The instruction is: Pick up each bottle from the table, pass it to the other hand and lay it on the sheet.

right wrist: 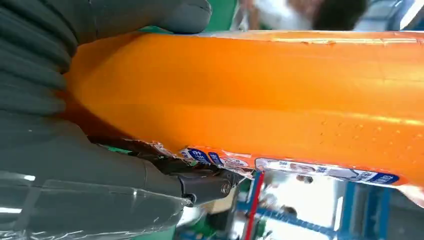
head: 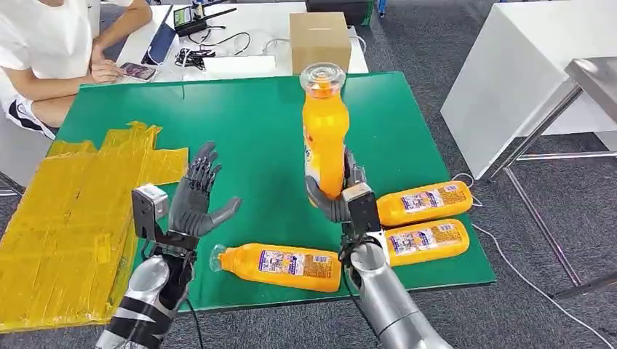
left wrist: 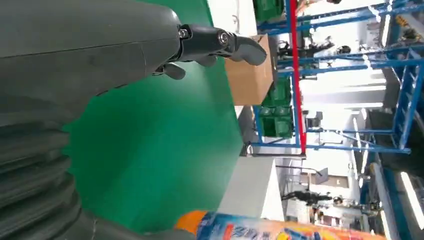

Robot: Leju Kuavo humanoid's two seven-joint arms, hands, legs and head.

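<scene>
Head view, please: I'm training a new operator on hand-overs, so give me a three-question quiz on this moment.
1. True or false: the right hand holds an orange bottle upright, cap up.
2. How many bottles lie on the green table?
A. one
B. two
C. three
3. Fill in: the left hand is ____, its fingers spread, holding nothing.

Key:
1. True.
2. C: the near bottle lies between the arms, and two more lie side by side to the right.
3. Open. The yellow sheet carries no bottle.
</scene>
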